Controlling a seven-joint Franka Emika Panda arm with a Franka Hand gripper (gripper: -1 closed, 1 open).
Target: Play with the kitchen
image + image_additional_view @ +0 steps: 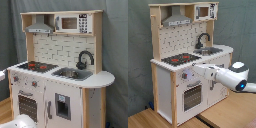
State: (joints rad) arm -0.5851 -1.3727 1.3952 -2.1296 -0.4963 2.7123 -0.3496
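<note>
In the first exterior view the kitchen (60, 70) fills the frame with my arm barely showing, and in the second exterior view my gripper (194, 65) reaches toward its knobs (186, 76), its opening impossible to tell.

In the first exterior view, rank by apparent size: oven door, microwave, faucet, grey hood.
1. Oven door, largest.
2. Microwave and grey hood: the microwave looks larger.
3. Faucet, smallest.
The oven door sits nearest the camera, which may inflate it.
</note>
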